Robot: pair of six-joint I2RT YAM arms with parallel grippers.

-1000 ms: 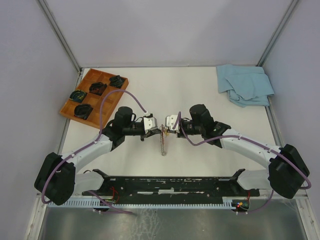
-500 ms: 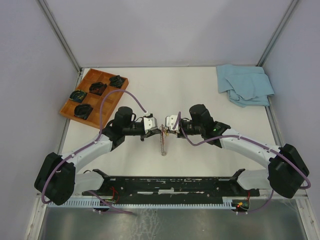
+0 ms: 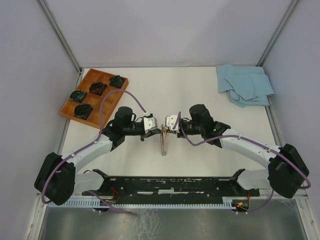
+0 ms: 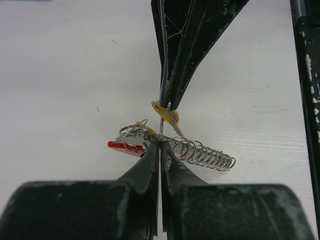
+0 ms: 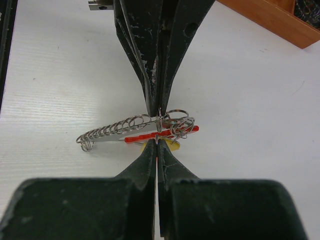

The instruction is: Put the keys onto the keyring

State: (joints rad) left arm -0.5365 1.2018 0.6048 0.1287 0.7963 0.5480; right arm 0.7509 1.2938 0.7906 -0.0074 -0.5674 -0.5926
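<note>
The keyring [image 4: 161, 127] shows as a thin wire ring seen edge-on, held between the two gripper tips above the white table. My left gripper [image 4: 160, 144] is shut on its lower edge. From it hang a silver chain of links [image 4: 205, 152], a red strap [image 4: 122, 146] and several small rings. My right gripper [image 5: 157, 141] is shut tip to tip against the left gripper [image 5: 159, 114], with a yellow-headed key [image 5: 171, 146] at its tips. In the top view both grippers [image 3: 163, 131] meet mid-table and the chain [image 3: 163, 145] dangles below. No other keys can be made out.
A wooden tray [image 3: 112, 100] at the back left holds black coiled items [image 3: 97, 88]. A crumpled blue cloth [image 3: 245, 85] lies at the back right. A black rail [image 3: 170, 182] runs along the near edge between the arm bases.
</note>
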